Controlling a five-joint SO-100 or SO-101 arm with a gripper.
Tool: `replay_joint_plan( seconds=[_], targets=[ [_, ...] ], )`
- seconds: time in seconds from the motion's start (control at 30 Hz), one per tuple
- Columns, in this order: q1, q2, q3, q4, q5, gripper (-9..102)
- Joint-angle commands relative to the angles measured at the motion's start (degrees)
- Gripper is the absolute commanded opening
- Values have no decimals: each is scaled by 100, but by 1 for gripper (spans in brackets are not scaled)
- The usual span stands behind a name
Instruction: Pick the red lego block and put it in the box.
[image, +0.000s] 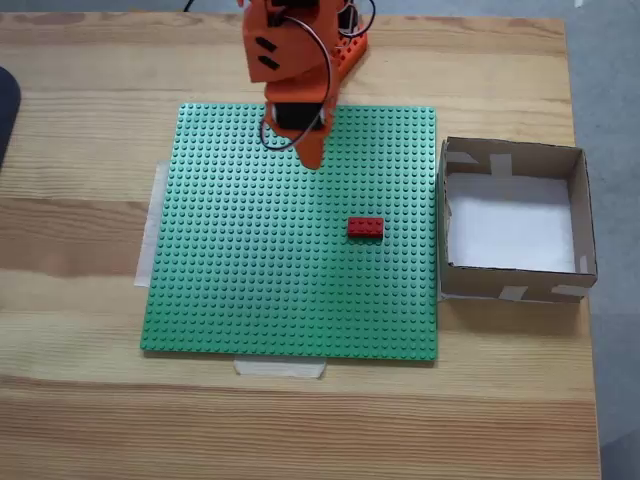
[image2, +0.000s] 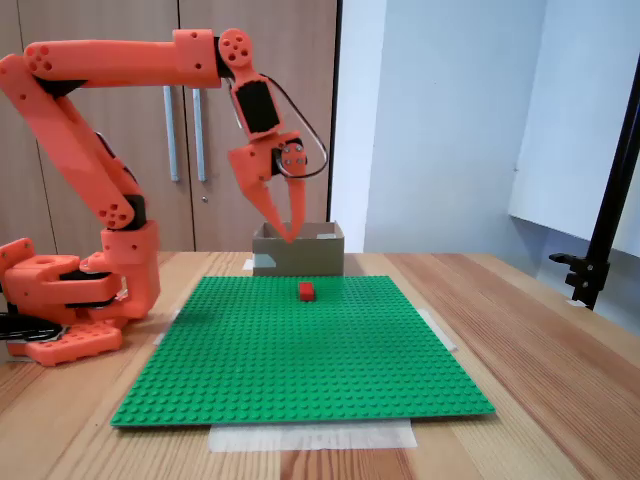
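Gripper aloft, fingertips nearly closed, empty. Red lego block small (sits on studs): narrow jaws risk knocking block instead of straddling.

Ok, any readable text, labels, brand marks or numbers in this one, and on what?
None readable in both fixed views.
Box: plain cardboard with pale tape patches, no print.
Red lego block: any stud lettering is too small to read.
Green baseplate: the same, studs too small.
Orange arm and its gripper: no markings visible.
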Motion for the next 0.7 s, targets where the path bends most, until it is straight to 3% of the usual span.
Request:
replay_joint_plan(
  seconds=[0.0,0.67],
  targets=[
    [-255,-237,-589,114,105,1],
    [-1090,-1802,-1740,448,1151,1]
  ],
)
